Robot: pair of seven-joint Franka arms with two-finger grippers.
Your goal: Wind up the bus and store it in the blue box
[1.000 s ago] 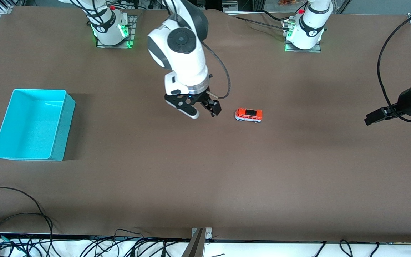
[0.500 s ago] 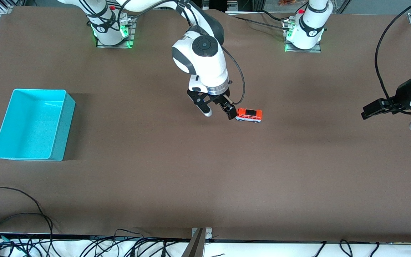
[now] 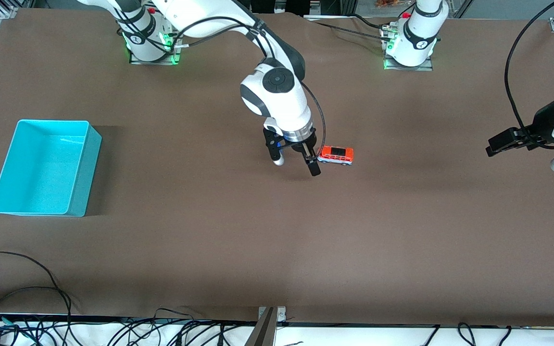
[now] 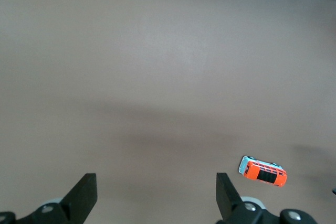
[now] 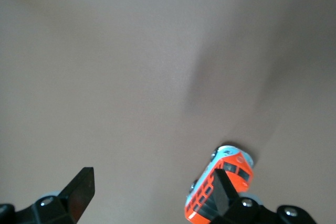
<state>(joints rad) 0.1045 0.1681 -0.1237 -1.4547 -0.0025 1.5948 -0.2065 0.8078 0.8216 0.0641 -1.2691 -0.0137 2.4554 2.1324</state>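
My right pincer (image 3: 296, 165) hangs low with jaws wide, one fingertip (image 5: 223, 195) just beside the bus (image 3: 335, 155) at mid-counter (image 3: 277, 240). My left pincer (image 3: 496, 146) waits, wide, high over the counter's right part. The blue box (image 3: 84, 168) sits well apart, bare counter between.
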